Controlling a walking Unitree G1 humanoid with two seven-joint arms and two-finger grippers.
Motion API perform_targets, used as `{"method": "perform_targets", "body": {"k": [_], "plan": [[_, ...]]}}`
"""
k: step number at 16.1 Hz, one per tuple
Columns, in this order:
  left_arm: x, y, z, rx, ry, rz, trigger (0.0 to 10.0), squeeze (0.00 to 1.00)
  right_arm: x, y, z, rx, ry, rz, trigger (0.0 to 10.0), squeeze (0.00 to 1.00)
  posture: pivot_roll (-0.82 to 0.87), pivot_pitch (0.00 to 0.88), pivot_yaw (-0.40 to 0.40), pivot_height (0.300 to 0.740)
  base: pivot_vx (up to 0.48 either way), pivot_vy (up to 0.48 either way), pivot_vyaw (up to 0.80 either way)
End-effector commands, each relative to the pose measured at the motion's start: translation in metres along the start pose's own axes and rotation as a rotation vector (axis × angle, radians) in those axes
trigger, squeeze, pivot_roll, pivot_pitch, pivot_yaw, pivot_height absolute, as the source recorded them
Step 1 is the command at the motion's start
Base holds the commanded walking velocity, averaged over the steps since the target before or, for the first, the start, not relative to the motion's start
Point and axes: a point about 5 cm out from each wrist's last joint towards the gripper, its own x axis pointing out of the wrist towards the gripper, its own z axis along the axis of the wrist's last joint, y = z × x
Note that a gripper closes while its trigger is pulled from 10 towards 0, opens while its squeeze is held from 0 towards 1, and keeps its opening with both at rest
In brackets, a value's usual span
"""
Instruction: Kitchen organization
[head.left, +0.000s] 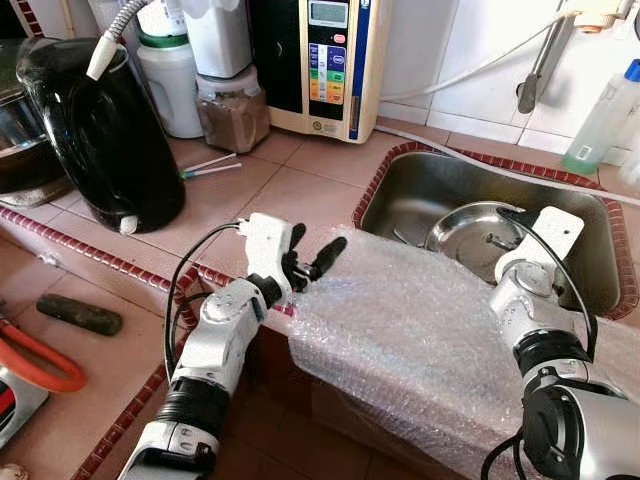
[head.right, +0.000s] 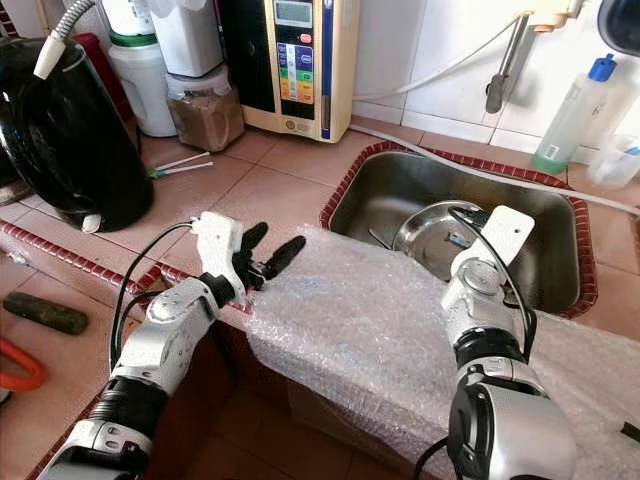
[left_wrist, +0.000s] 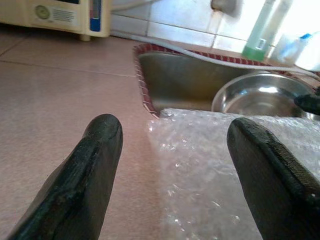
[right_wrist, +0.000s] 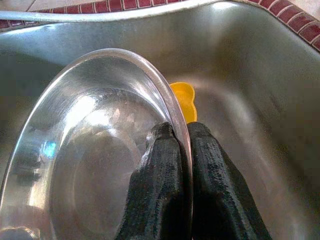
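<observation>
A sheet of bubble wrap (head.left: 420, 340) is draped over the front edge of a tiled kitchen counter and hangs down toward the floor; its far edge lies at the near rim of the steel sink (head.left: 590, 235).

At the left edge of the bubble wrap, the left gripper (head.left: 310, 258) hovers low over the counter tile (head.left: 300, 190) with its two black fingers (left_wrist: 95, 165) spread well apart, one over bare tile, the other over the wrap. It holds nothing.

Beyond the wrap, inside the sink, the right gripper (right_wrist: 186, 150) reaches down to a steel bowl (right_wrist: 90, 150). Its fingers are pinched together on the bowl's rim, one inside the bowl and one outside. The bowl sits tilted in the basin. A small yellow object (right_wrist: 184, 100) lies in the sink just behind the bowl's rim.

The step in hand appears to be lifting the bowl out of the sink. To do it well, the pinch should stay firm, since a thin polished rim may slip or swing. Raise the bowl straight up until it clears the sink's near wall, and keep it off the bubble wrap so the sheet is not dragged.

Farther back from the sink, to the left, stand a black kettle (head.left: 100, 130), a jar of brown powder (head.left: 232, 110) and a cream water purifier (head.left: 320, 60) against the wall. A clear bottle (head.left: 605, 120) stands at the sink's far right corner.
</observation>
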Motion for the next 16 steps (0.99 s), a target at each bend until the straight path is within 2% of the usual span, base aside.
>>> {"method": "perform_targets", "body": {"k": [1,2,3,4,5,7,12,16], "plan": [[-0.001,0.0,0.001,0.023,0.011,-0.01,10.0,1.0,-0.004,0.002,-0.022,0.003,0.092,0.02,0.0,0.0,0.06,0.0,0.05,0.74,0.0,0.0,0.0],[-0.001,-0.001,0.002,0.026,0.012,-0.015,10.0,1.0,-0.004,0.004,-0.022,-0.013,0.089,0.039,0.0,0.9,0.06,0.0,0.049,0.74,0.0,0.0,0.0],[-0.001,-0.001,0.002,0.048,0.02,-0.028,10.0,1.0,-0.005,0.006,-0.025,-0.028,0.101,0.063,9.2,1.0,0.06,0.0,0.049,0.74,0.0,0.0,0.0],[-0.001,-0.001,0.002,0.056,0.023,-0.03,10.0,1.0,-0.005,0.006,-0.027,-0.039,0.108,0.061,9.2,1.0,0.06,0.0,0.049,0.74,0.0,0.0,0.0],[0.001,-0.001,0.004,0.067,0.018,-0.025,10.0,1.0,-0.006,0.007,-0.031,-0.051,0.126,0.059,10.0,1.0,0.06,0.0,0.047,0.74,0.0,0.0,0.0],[0.004,0.0,0.008,0.075,0.005,-0.017,10.0,1.0,-0.009,0.012,-0.037,-0.064,0.162,0.086,10.0,1.0,0.07,0.0,0.046,0.74,0.0,0.0,0.0],[0.012,-0.005,0.022,0.076,-0.043,-0.021,10.0,1.0,-0.01,0.017,-0.04,-0.059,0.174,0.112,10.0,1.0,0.06,0.0,0.048,0.74,0.0,0.0,0.0],[0.013,-0.004,0.023,0.085,-0.043,-0.011,10.0,1.0,-0.011,0.02,-0.035,-0.041,0.127,0.136,10.0,1.0,0.06,0.0,0.053,0.74,0.0,0.0,0.0]]}}
